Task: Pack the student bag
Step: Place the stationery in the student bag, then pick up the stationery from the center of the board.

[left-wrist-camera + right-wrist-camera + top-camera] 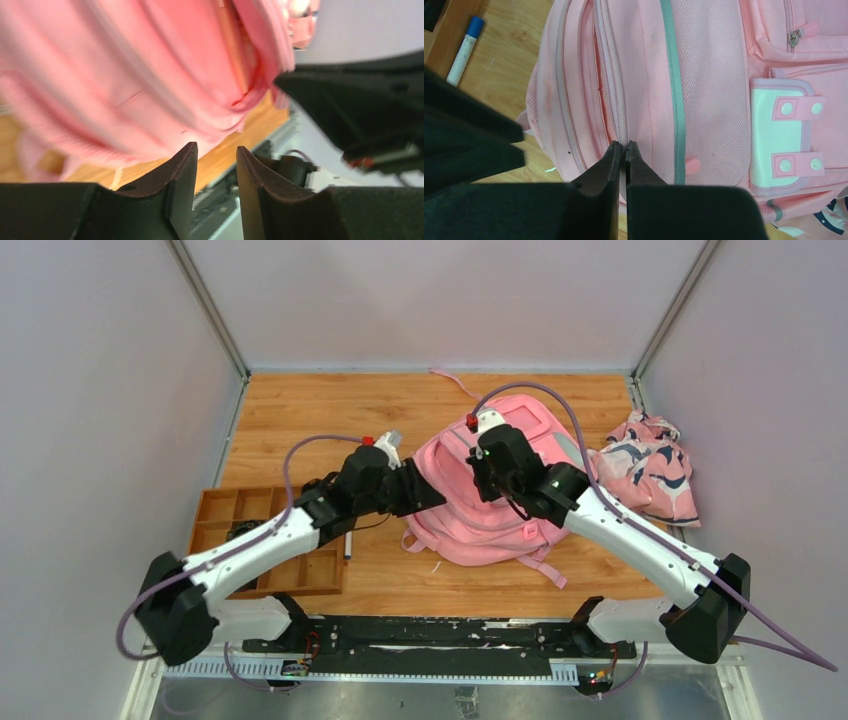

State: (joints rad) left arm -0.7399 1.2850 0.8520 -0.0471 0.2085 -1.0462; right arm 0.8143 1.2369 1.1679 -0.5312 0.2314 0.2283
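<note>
- student bag (490, 525) lies flat mid-table (300, 410), front side up, straps toward the near edge
- left gripper (216, 160) is at the bag's left edge, well above the wood
- its fingers (180, 170) are parted with a clear gap and nothing between them; the pink fabric sits just beyond the tips
- right gripper (625, 150) is over the bag's top face and points down onto it
- right fingers (611, 165) are pressed together with only a hairline gap, tips on the zipper seam beside the grey trim stripe (672, 75)
- can't tell whether they pinch a pull or fabric
- white-pink patch (781, 142) with two snap tabs is well right of that seam
- marker (461, 50) with a blue cap lies on the wood, left of the bag, by the wooden tray (240, 492)
- pink cloth with navy-white pattern (650, 468) is bunched against the bag's right side
</note>
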